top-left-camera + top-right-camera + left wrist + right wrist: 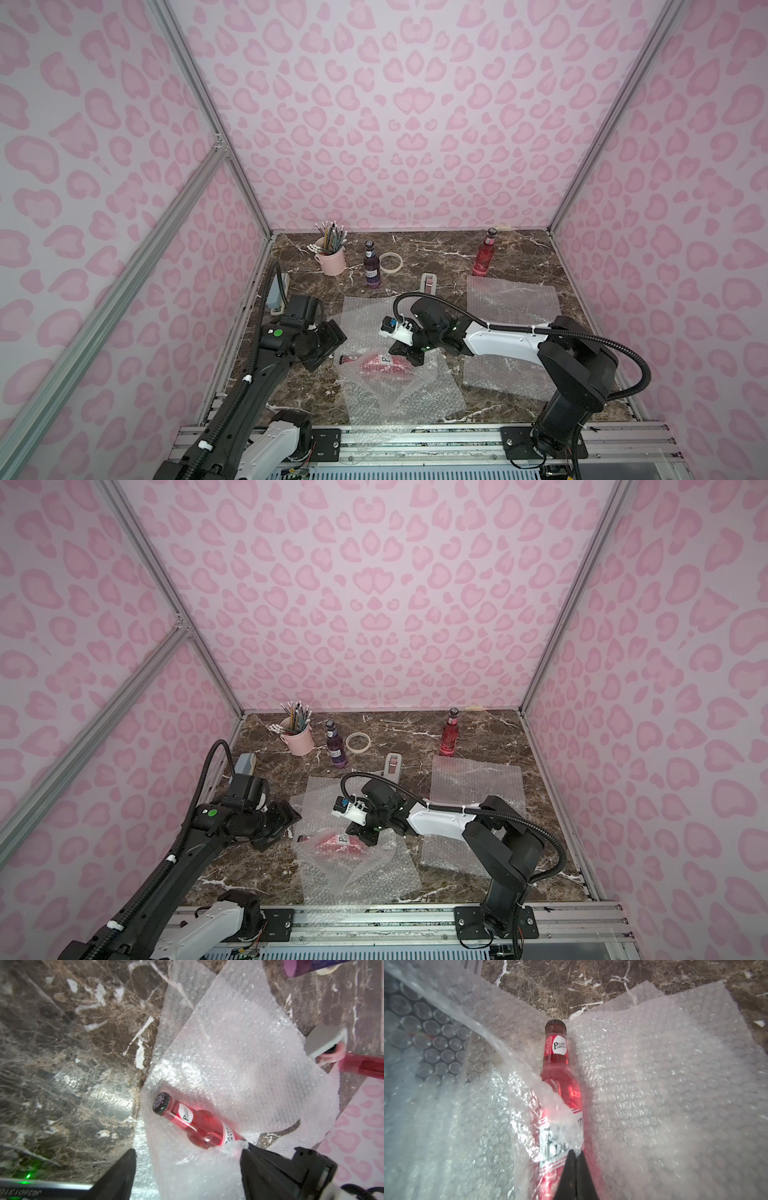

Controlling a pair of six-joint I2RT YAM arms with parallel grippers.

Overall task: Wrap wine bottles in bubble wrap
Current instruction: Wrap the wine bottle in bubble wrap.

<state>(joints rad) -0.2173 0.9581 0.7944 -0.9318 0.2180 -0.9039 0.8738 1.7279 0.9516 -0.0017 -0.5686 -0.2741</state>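
A pink-red wine bottle (376, 363) lies on its side on a bubble wrap sheet (440, 395) toward the 6 o'clock edge of the marble tabletop (436, 257), with its dark cap pointing to 9 o'clock. A flap of that sheet is drawn up over the bottle's body from the 6 o'clock side, leaving the neck and cap bare. The right gripper (574, 1154) sits over the label at the bottle's 3 o'clock end, jaws pressed together on the flap's edge. The left gripper (330, 349) hovers just beside the cap at 9 o'clock, jaws spread, holding nothing. At the bottle's 12 o'clock the purple wine bottle (372, 266) stands upright. At 1 o'clock, well apart, a second pink-red bottle (483, 257) also stands upright. A flat bubble wrap sheet (511, 299) lies from 2 to 3 o'clock, partly under the right arm.
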